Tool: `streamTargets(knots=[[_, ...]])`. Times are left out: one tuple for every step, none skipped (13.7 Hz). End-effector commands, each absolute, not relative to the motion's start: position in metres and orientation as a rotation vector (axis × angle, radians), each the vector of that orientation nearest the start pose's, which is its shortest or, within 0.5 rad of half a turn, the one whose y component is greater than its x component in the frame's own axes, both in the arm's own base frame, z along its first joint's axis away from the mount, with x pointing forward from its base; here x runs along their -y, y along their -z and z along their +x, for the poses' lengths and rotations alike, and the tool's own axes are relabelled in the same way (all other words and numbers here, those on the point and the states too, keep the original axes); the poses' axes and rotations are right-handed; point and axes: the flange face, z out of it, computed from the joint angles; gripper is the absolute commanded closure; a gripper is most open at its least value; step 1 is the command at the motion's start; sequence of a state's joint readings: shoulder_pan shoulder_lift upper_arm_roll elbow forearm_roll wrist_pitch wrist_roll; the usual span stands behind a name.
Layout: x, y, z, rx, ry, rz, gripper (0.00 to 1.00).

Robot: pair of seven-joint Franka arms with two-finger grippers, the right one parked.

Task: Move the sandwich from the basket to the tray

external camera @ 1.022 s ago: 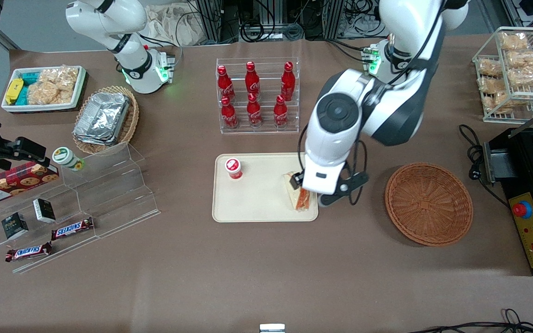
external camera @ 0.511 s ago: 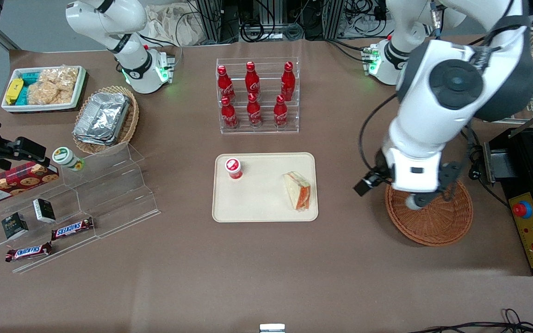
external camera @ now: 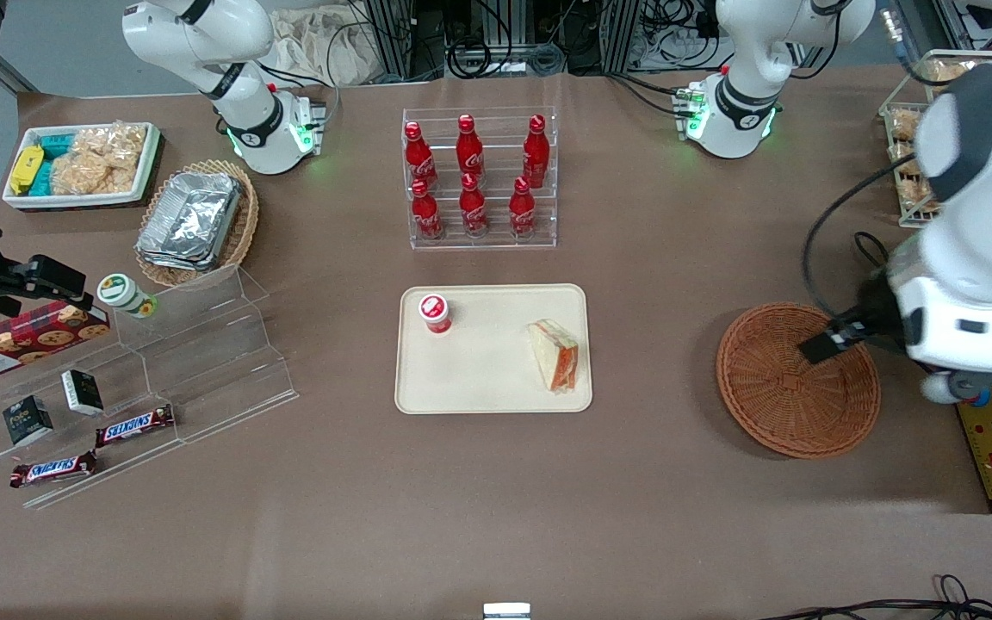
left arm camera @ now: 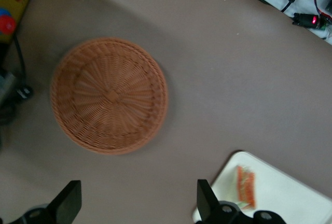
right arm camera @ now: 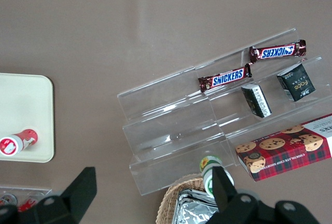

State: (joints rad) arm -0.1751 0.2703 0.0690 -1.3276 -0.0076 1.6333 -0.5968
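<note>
I note the sandwich (external camera: 554, 366) lying on the tray (external camera: 487, 379); my pincer (left arm camera: 137, 203), spread and holding nothing, hangs above the basket (external camera: 793, 405).

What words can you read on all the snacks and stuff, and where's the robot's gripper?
"SNICKERS": two candy bars on the clear shelf.
"CHOCOLATE CHIP SHORTBREAD": red cookie box.
"Face": small dark box.
Bottle labels: unreadable.
Gripper: open, above the table beside the basket.

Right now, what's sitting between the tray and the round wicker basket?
Nothing: only bare brown table separates the tray with the sandwich from the basket, as the front view shows. The open gripper hangs above the basket's edge.
</note>
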Motion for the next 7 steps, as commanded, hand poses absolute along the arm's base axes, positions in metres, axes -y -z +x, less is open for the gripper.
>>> streamTargets(knots=[[0.035, -0.594, 0.612, 0.574, 0.033, -3.101, 0.00], [0.022, -0.597, 0.603, 0.514, 0.031, -3.110, 0.00], [0.002, -0.598, 0.595, 0.466, 0.034, -3.116, 0.00], [-0.007, -0.605, 0.584, 0.392, 0.047, -3.126, 0.00], [-0.017, -0.609, 0.578, 0.350, 0.057, -3.130, 0.00], [-0.025, -0.612, 0.571, 0.319, 0.062, -3.132, 0.00], [-0.027, -0.615, 0.565, 0.287, 0.067, -3.133, 0.00]])
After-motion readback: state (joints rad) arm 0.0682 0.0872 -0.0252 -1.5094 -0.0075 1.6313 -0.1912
